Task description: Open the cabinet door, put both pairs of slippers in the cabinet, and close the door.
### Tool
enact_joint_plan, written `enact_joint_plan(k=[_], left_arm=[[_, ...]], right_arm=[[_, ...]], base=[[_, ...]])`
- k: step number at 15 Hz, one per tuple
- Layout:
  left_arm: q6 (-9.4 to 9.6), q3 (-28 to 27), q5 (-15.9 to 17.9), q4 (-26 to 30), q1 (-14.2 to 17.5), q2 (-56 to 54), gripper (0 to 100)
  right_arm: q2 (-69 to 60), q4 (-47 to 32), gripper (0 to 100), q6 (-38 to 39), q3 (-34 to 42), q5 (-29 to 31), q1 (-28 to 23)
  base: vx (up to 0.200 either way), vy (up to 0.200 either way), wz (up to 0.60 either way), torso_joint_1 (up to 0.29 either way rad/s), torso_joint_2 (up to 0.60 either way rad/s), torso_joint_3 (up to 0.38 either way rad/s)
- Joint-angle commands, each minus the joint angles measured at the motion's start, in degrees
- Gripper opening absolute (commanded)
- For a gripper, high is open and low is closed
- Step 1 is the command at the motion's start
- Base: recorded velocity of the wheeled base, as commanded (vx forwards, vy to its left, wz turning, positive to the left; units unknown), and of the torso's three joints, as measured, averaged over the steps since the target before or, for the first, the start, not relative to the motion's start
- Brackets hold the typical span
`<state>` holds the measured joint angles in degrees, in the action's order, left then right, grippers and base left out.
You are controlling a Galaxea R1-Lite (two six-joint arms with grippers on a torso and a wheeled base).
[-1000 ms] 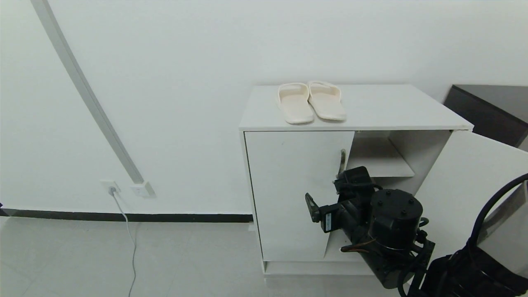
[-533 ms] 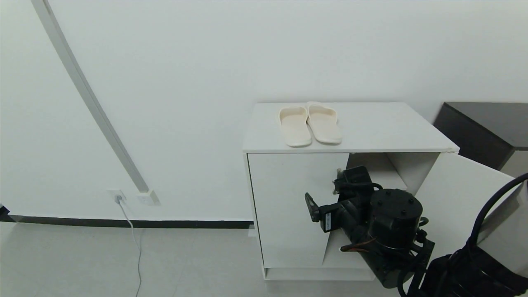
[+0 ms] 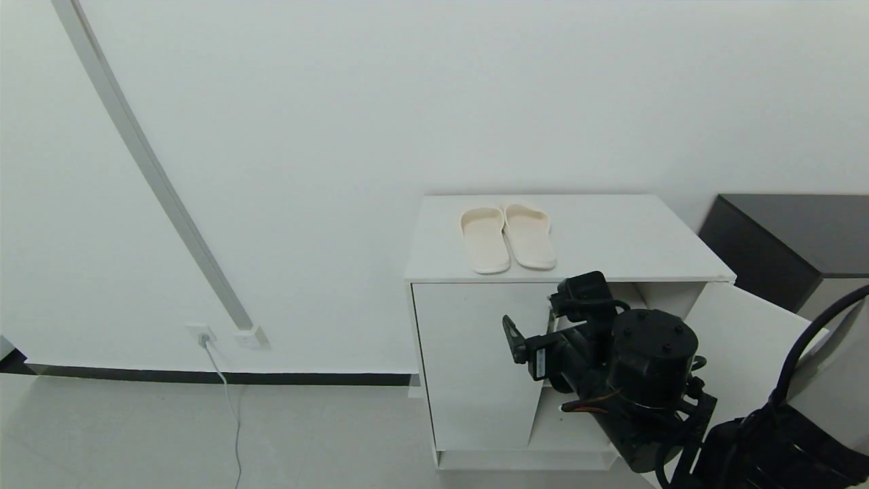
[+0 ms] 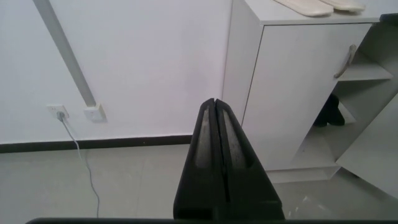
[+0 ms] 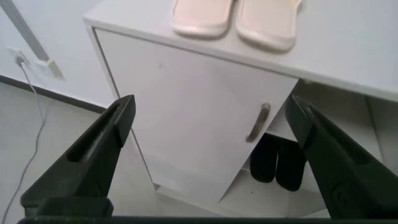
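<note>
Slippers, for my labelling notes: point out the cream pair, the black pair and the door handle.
cream pair (image 3: pixel 485 241), head view, insole of one slipper
black pair (image 5: pixel 264 160), right wrist view, one slipper's top
door handle (image 5: pixel 258 123), right wrist view, its middle

Head looks down on cabinet (image 3: pixel 475 367); 2 wrist cameras face it closer

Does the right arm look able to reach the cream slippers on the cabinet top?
Probably yes: the right gripper is open before the cabinet, and nothing lies over the cream slippers.
</note>
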<state>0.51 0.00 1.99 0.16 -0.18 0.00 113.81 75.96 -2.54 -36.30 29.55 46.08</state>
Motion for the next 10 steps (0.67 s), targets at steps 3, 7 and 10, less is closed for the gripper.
enact_joint_plan(k=[3, 7, 10], left_arm=[[-0.07, 0.00, -0.05, 0.02, 0.01, 0.09, 0], [-0.07, 0.00, -0.05, 0.02, 0.01, 0.09, 0], [-0.07, 0.00, -0.05, 0.02, 0.01, 0.09, 0]], right_arm=[[0.71, 3.05, 100, -2.39, 0.27, -1.60, -1.08], [0.01, -11.71, 100, -0.10, -10.81, -1.86, -2.40], [-2.01, -34.48, 100, 5.79, -26.80, -1.86, -3.01]], base=[[0.000, 0.000, 0.00, 0.059, -0.13, -0.065], [0.000, 0.000, 0.00, 0.000, 0.00, 0.000], [0.000, 0.000, 0.00, 0.000, 0.00, 0.000]])
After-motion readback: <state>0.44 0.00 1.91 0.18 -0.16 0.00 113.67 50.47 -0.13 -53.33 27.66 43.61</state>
